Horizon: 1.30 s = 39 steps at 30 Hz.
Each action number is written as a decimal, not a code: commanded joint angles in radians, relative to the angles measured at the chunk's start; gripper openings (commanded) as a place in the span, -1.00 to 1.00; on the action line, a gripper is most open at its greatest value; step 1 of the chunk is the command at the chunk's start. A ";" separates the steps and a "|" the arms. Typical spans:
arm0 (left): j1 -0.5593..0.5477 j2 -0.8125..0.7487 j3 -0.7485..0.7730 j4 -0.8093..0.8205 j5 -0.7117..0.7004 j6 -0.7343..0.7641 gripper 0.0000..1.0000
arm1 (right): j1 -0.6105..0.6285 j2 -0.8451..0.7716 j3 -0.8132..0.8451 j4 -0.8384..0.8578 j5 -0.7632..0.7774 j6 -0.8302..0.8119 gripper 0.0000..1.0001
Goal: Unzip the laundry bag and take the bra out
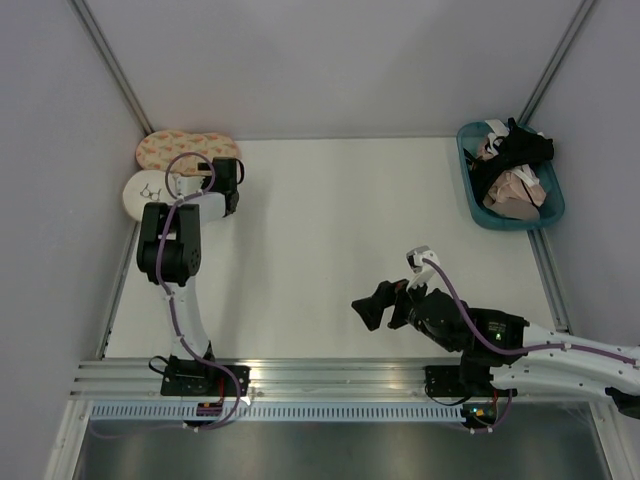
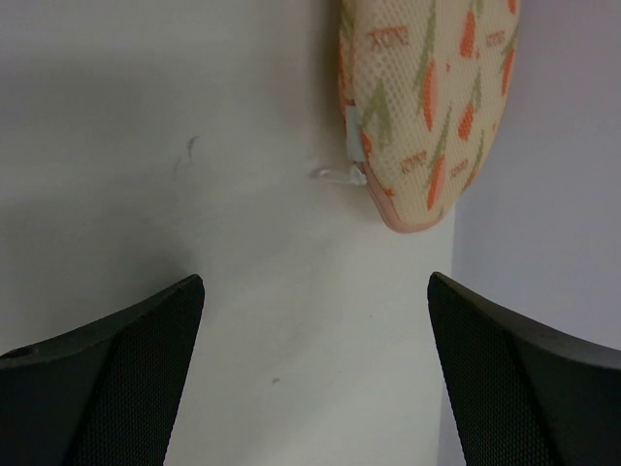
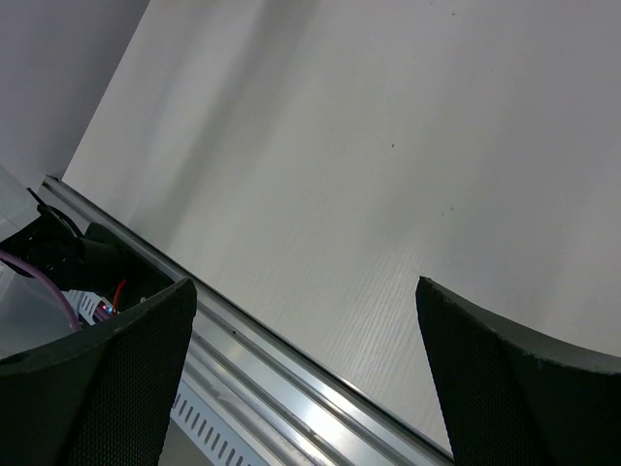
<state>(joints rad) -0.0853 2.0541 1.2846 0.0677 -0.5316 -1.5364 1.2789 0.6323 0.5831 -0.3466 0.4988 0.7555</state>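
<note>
Round cream pouch [image 1: 150,193]: at the left edge of the counter [image 1: 330,230], near the far left corner. It has a little drawing on it and it touches the laundry bag.
Laundry bag [image 1: 188,149]: flat in the far left corner, against the wall. It is peach with small orange shapes.
Left end effector [image 1: 226,180]: wide open and holding nothing. It is just beside the bag's right end and not touching it. In the left wrist view the bag's end [image 2: 427,97] shows past the two black fingers [image 2: 107,379].
Right end effector [image 1: 368,306]: wide open and empty, over bare counter near the near edge. It is well apart from the bag.
Blue basket [image 1: 472,180]: in the far right corner. A black garment [image 1: 520,150] lies on top of beige-pink garments [image 1: 520,192] inside it.
</note>
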 commanded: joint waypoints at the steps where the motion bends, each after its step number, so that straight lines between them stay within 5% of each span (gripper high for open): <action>1: 0.016 0.061 0.065 -0.046 -0.079 -0.105 0.99 | 0.005 0.010 0.006 -0.017 0.015 0.030 0.96; 14: 0.082 0.215 0.156 0.058 -0.029 -0.174 0.96 | 0.004 0.073 0.017 -0.072 0.014 0.103 0.96; 15: 0.084 0.237 0.163 0.105 -0.006 -0.163 0.90 | 0.005 0.081 0.020 -0.071 0.014 0.108 0.96; 18: 0.142 0.293 0.167 0.266 0.097 -0.133 0.23 | 0.005 0.116 0.035 -0.069 0.011 0.108 0.96; 19: 0.150 0.308 0.171 0.299 0.166 -0.128 -0.15 | 0.005 0.139 0.040 -0.063 0.009 0.108 0.96; 24: 0.170 0.347 0.173 0.403 0.258 -0.085 -0.78 | 0.004 0.210 0.066 -0.043 -0.003 0.094 0.96; 27: 0.170 0.339 0.156 0.454 0.310 -0.050 -0.95 | 0.005 0.244 0.075 -0.026 -0.020 0.085 0.96; 39: 0.162 0.210 0.072 0.681 0.844 0.107 -0.96 | 0.005 0.104 0.029 0.003 -0.040 0.064 0.96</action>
<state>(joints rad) 0.0895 2.3627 1.3937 0.6338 0.0643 -1.5387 1.2793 0.8093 0.6121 -0.3691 0.4625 0.8330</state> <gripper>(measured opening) 0.149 0.979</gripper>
